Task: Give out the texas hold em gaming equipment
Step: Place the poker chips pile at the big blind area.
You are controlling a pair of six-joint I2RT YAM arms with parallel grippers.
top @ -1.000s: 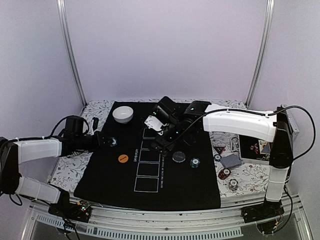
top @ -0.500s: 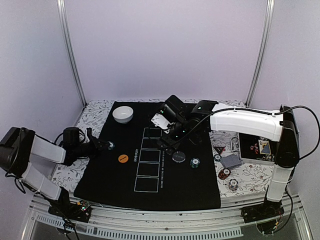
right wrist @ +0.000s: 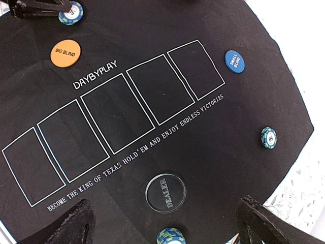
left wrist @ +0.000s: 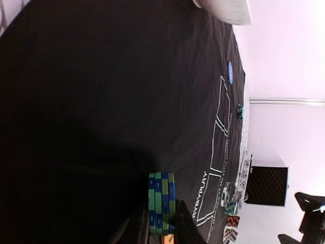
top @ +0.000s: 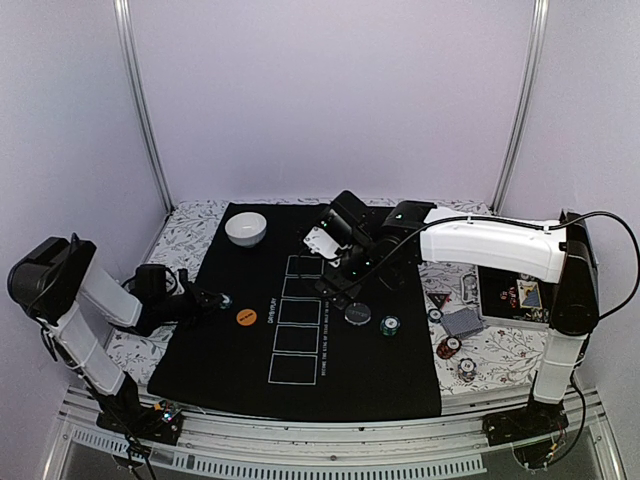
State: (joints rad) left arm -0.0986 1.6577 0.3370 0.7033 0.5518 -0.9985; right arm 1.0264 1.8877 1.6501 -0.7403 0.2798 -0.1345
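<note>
Black mat [top: 370, 380]: left claw [top: 213, 301] gripping teal chip stack [left wrist: 161, 202], drawn back nearer.

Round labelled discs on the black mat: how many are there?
3. Orange BIG BLIND disc beside the DAYBYPLAY print; blue SMALL BLIND disc past one end of the rectangle row; dark DEALER disc beside the slogan. The right arm may hide more.

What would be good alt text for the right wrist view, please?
A black mat with a row of five white rectangles fills the view, an orange Big Blind disc upper left and a blue Small Blind disc upper right. A black Dealer disc shows between the fingers of the open right gripper.
</note>
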